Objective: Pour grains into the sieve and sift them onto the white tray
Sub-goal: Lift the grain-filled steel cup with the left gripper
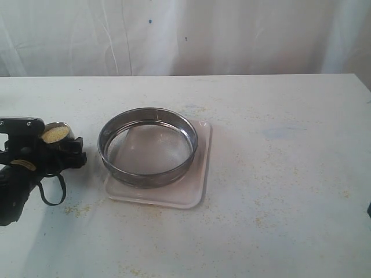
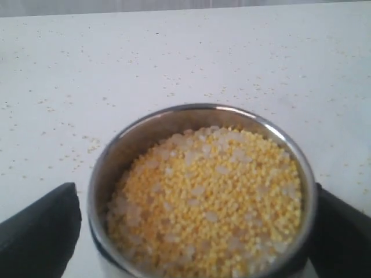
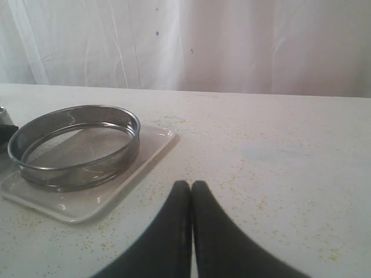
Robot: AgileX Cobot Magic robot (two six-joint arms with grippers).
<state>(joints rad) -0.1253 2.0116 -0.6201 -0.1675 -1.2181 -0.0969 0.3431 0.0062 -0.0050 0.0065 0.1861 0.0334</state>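
A small steel cup (image 2: 168, 119) full of yellow grains (image 2: 208, 197) stands on the table at the far left (image 1: 57, 134). My left gripper (image 2: 196, 194) is open around it: one black finger (image 2: 46, 226) stands a little off the cup's wall, the other (image 2: 343, 231) is right against it. The sieve (image 1: 145, 176), a wide steel ring with a mesh bottom and nothing in it, rests on the white tray (image 1: 194, 186) in the middle of the table. My right gripper (image 3: 191, 186) is shut with nothing in it, well above the table to the right of the tray (image 3: 148, 145).
Stray grains are scattered thinly over the white tabletop (image 1: 278, 174), thickest around the tray. A white curtain (image 1: 232, 35) hangs behind the table's far edge. A black cable loop (image 1: 53, 191) hangs from the left arm.
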